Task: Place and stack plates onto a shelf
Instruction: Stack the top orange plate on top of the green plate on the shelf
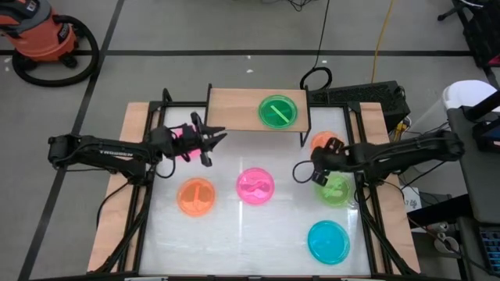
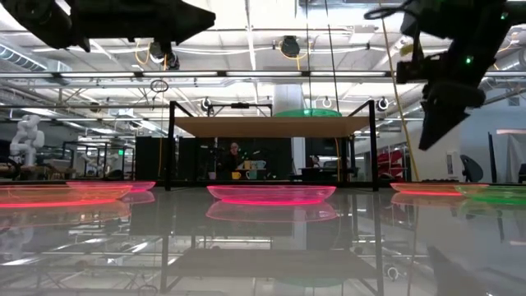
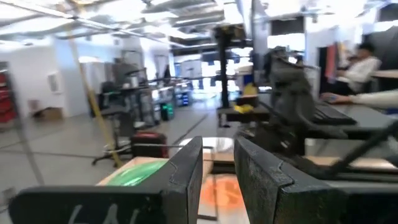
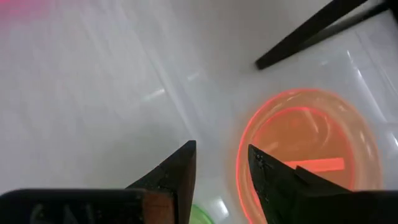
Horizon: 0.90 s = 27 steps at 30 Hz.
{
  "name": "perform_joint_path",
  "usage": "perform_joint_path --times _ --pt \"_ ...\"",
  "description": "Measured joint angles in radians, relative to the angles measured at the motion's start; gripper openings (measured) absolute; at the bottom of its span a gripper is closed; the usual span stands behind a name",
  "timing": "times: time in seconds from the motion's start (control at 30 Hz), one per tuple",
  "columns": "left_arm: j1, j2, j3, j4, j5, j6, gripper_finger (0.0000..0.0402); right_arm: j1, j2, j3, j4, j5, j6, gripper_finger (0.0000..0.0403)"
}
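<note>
Shelf (image 1: 238, 105): small rectangular light-wood board on thin black legs, at the far edge of the white tabletop (image 1: 234, 242). One round translucent green plate with a divider ridge (image 1: 278, 111) already lies on its right half; the left half is bare, presumably kept for a second stack.

Plates on the tabletop, none yet moved up:
- translucent orange plate, front left (image 1: 196, 196)
- translucent pink plate, centre (image 1: 255, 186)
- translucent cyan plate, front right (image 1: 328, 241)
- second green plate (image 1: 337, 193), partly under the right arm
- second orange plate (image 1: 322, 141), beside the shelf's right leg
- a pink plate (image 1: 184, 139), mostly hidden under the left arm

Left gripper (image 1: 212, 140): raised above the table just off the shelf's left front corner, fingers spread, holding nothing.

Right gripper (image 1: 318, 159): between the centre pink plate and the right-hand green one, fingers parted and empty; judged to be lining up on that green plate.

Differences between views:
- The high view alone gives the full layout and tells the arms apart.
- The low view shows the shelf standing well clear of the table and both arms hanging above plate level, with a person far behind.
- The right wrist view shows the orange plate's divider ridge and the black shelf leg close by.
- The left wrist view looks level across the shelf to the green plate and seated people beyond.
</note>
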Motion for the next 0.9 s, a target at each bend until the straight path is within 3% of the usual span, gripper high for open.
perform_joint_path --times 0.3,0.47,0.7,0.9 --pt "0.000 0.000 0.002 0.028 -0.072 -0.015 0.0099 -0.010 0.122 -0.023 0.029 0.006 0.013 0.0128" --pt "0.001 0.000 0.002 0.047 -0.168 -0.057 0.0099 -0.073 0.163 -0.024 0.054 0.011 0.013 0.0128" --pt "0.000 0.000 0.002 0.050 -0.200 -0.060 0.0099 -0.145 0.208 -0.024 0.041 0.001 0.013 0.0128" --pt "0.000 0.000 0.002 0.026 -0.230 -0.149 0.0099 -0.170 0.250 -0.024 0.037 0.001 0.008 0.0128"
